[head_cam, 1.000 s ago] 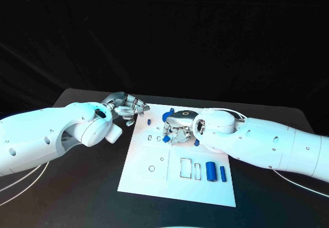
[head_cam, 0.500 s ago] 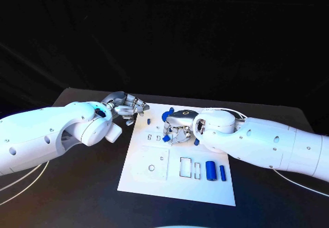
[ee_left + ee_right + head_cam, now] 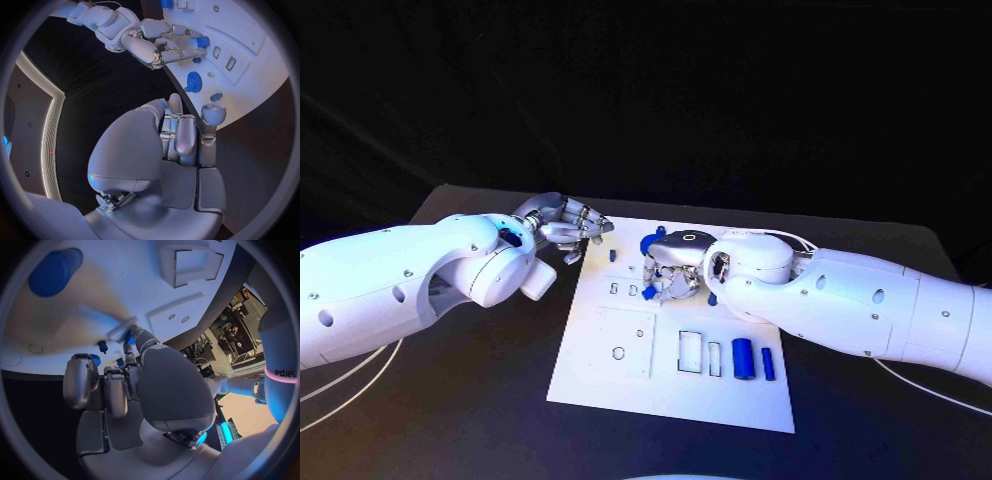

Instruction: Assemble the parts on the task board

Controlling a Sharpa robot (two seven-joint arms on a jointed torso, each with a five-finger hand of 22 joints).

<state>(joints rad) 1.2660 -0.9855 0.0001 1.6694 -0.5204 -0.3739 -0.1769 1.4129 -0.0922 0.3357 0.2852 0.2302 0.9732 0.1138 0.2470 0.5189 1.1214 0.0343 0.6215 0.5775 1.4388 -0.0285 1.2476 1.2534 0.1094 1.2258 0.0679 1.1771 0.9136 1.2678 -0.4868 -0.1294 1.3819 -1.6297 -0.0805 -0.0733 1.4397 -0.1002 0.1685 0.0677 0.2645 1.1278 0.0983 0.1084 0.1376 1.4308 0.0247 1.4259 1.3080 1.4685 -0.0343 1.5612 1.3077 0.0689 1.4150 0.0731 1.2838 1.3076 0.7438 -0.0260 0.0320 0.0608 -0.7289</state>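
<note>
Task board (image 3: 610, 375): white plate lying flat at the middle of the black worktop (image 3: 430, 420), with rectangular and round recesses across its near half.
Blue cylinders (image 3: 744, 358): two parts lying side by side at about 4 o'clock on the board, next to an outlined rectangular slot.
Blue gear (image 3: 194, 81): toothed round part on the board's far edge, about 12 o'clock, between the two hands.
Small blue piece (image 3: 215, 96): lies on the board near the gear.
Right hand (image 3: 672, 272): over the board's far middle, fingers curled down around a small blue part (image 3: 201, 41); whether it truly grips it cannot be told for certain.
Left hand (image 3: 565, 228): at the board's far left corner, about 10 o'clock, fingers drawn together, holding nothing visible.
</note>
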